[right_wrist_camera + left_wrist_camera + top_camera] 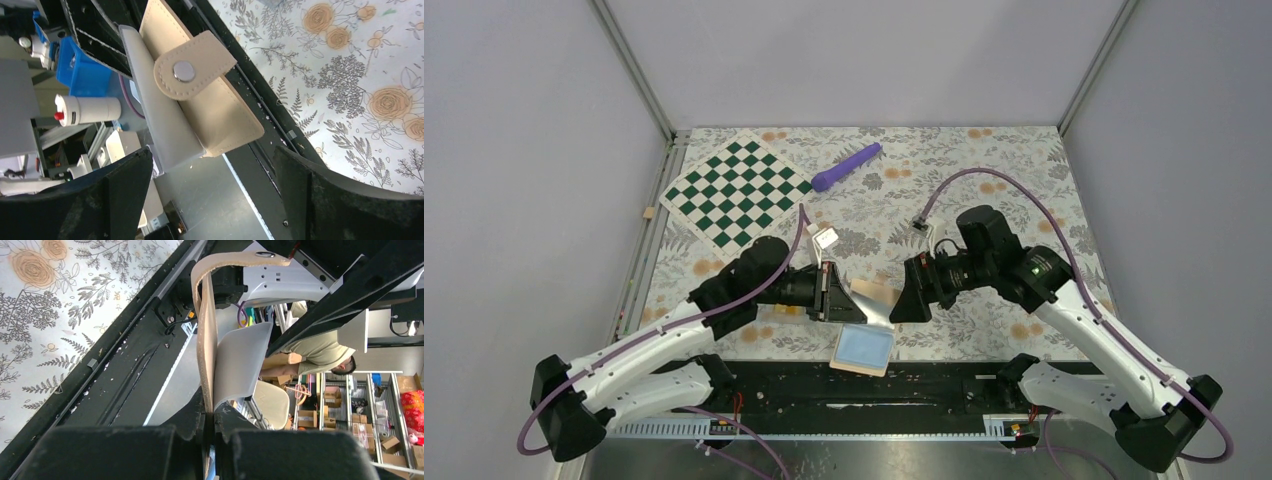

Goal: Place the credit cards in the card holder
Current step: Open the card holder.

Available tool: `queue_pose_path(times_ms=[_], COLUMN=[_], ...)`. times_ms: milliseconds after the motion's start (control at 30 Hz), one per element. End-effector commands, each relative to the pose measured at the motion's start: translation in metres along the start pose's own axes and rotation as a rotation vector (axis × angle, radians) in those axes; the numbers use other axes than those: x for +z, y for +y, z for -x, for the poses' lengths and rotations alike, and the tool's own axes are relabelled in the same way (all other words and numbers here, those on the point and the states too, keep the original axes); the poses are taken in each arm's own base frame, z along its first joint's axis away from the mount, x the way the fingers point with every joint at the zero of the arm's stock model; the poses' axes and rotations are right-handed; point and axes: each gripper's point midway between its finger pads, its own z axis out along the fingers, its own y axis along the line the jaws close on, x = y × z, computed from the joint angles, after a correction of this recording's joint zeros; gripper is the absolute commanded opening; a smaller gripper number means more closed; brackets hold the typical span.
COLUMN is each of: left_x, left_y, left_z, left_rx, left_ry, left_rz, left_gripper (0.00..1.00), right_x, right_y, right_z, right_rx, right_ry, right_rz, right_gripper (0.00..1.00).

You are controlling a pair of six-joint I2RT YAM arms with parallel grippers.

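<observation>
Between the two black fingers of my left gripper [209, 427] sits the small tan leather-like folding wallet [206, 340]. My left jaws are pressed together on its near end and pinch it tight. The wallet's own cloudy plastic sleeve stands open against its cover, and its near end reaches down to my jaws too. At the far end, the wallet's tan flap with a round silver snap [184, 71] curls over.

My right gripper [212, 155] is just beside the wallet and faces it. Its jaws are spread wide and hold nothing. The wallet and its plastic sleeve show in the gap between its fingers.

From above, both grippers meet over the near side of the flowery tablecloth [984, 170], with the wallet up in the air between them. Part of it is a flat light blue rectangle with a cream rim [864, 347]. Far back lie a green and white checkered board [736, 192] and a purple stick [846, 166].
</observation>
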Motion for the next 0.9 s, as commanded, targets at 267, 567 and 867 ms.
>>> queue_pose_path(times_ms=[267,567,867], left_x=[-0.003,0.000,-0.001], left_y=[-0.057,-0.075,-0.048], left_z=[-0.005,-0.009,0.007], left_rx=[0.118,0.161,0.202], left_ry=[0.092,0.120,0.014], left_rz=[-0.207,-0.265,-0.084], left_gripper=[0.00,0.03,0.43], right_x=[0.011,0.010,0.013], right_y=[0.019,0.055,0.053], right_z=[0.002,-0.008,-0.024], right_rx=[-0.097,-0.096,-0.037], right_ry=[0.050,0.106,0.142], right_rz=[0.069,0.328,0.371], right_gripper=[0.95,0.57,0.00])
